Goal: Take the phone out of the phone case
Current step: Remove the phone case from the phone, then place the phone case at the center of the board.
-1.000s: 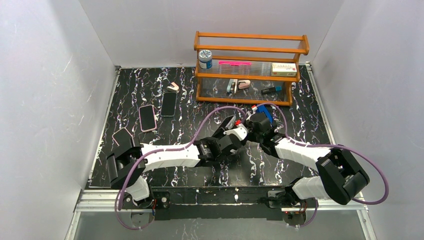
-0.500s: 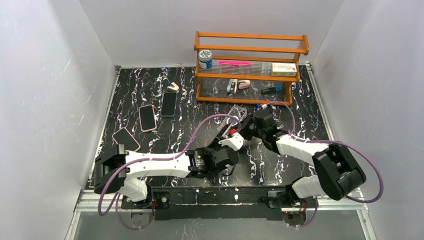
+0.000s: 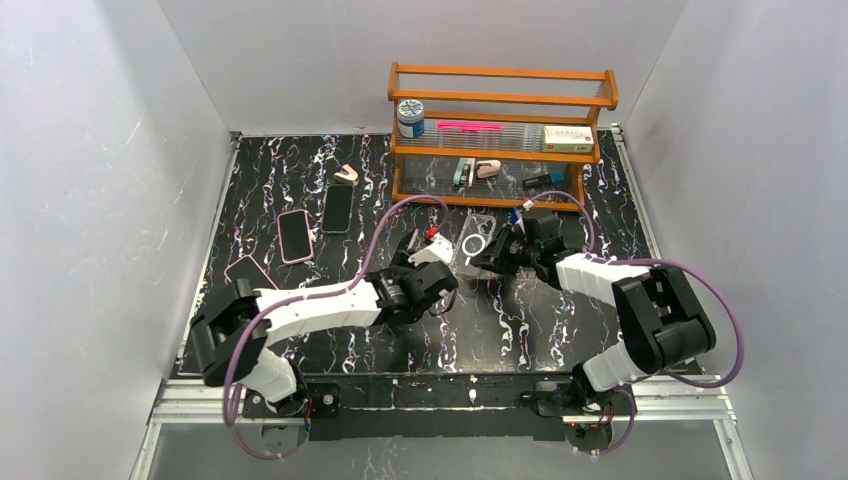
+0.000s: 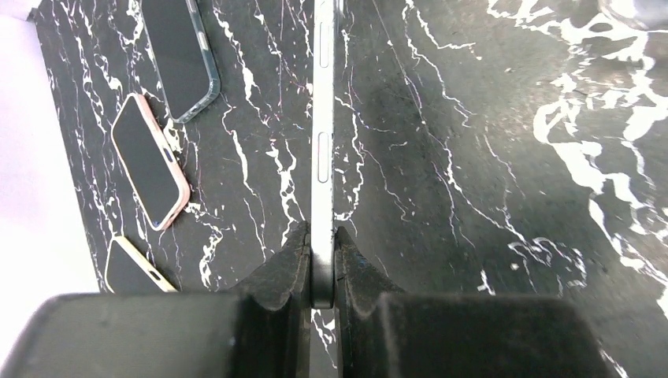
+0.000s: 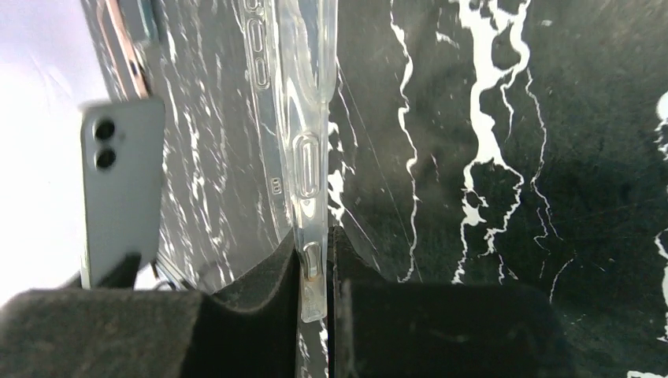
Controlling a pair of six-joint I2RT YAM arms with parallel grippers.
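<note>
Separation step looks done, or near enough: phone [image 4: 323, 118] and clear case [image 5: 303, 102] are apart, each in its own end effector. Left end effector [image 4: 321, 268] is clenched on one end of the phone, pads on front and back, so its wrist cam sees the phone edge-on w/ side buttons showing, held up off the tabletop [image 4: 488, 205]. Right end effector [image 5: 315, 264] is clamped on one end of the clear case, also seen edge-on. Button cut-outs are visible and nothing sits inside it. From the right wrist cam the phone's back w/ its two lenses shows off to one side, not touching the clear case. Top view: both held items hang over mid-tabletop, in front of the wooden rack [image 3: 500, 140], near each other.

Three other phones [image 4: 150, 169] lie flat toward the left side of the tabletop, apart from all this.

Judgement: what's left is the put-down. Next move prob calls for lowering each arm to a bare patch, then tilting phone & clear case from edge-on to flat so neither lands on a corner. After that, let go. Keep the phone away from the other phones, and keep the two arms from crossing.
</note>
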